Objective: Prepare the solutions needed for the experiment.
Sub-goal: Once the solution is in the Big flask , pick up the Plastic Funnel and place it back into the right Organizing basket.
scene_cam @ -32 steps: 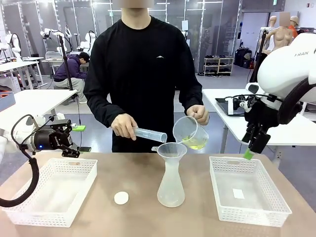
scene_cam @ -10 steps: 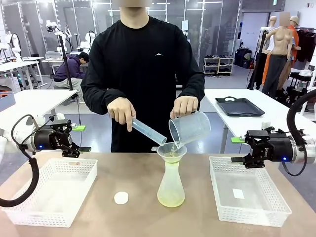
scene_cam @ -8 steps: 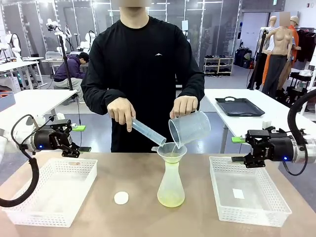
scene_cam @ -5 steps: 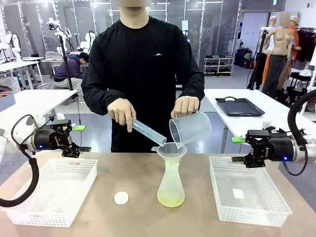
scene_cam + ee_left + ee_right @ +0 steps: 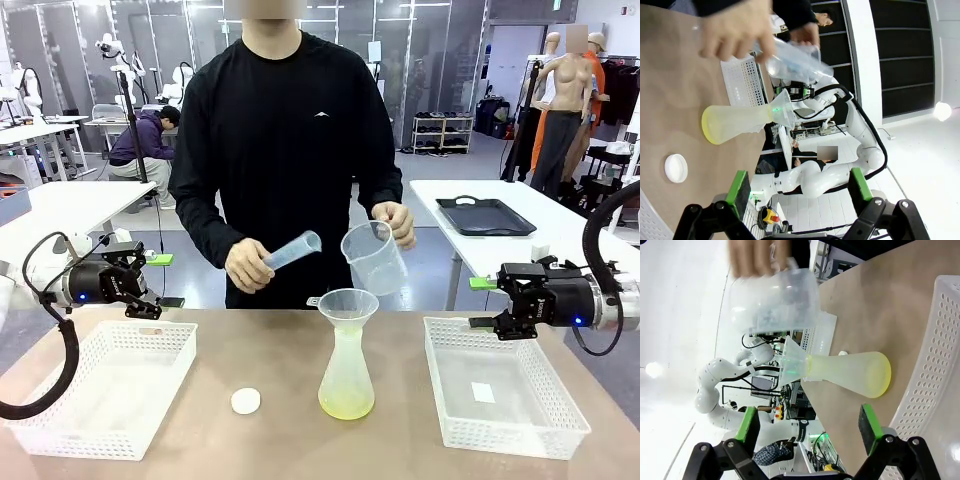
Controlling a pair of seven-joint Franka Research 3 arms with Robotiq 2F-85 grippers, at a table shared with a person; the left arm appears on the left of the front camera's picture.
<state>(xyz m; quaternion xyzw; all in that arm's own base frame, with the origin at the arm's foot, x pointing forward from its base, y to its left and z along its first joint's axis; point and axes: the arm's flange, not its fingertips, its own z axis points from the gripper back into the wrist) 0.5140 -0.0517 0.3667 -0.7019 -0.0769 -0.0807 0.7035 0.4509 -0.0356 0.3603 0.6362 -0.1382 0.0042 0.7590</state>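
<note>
Pouring has just stopped. A person across the table has tipped a clear beaker back upright and lifted it off the funnel, where a moment ago its lip was tilted into the mouth. The beaker now looks empty. The person's other hand has swung a graduated cylinder from pointing down at the funnel to pointing up and away.

The solution, pale yellow-green, sits in the bottom of the translucent flask at mid-table, under the funnel. A white disc lies just beside the flask.

The left gripper hovers over the near basket on its side, jaws spread wide and holding nothing. The right gripper hangs likewise above its own basket, fingers apart and empty.

This transfer looks finished; the funnel probably has to come off next, and the emptied labware needs putting away.
</note>
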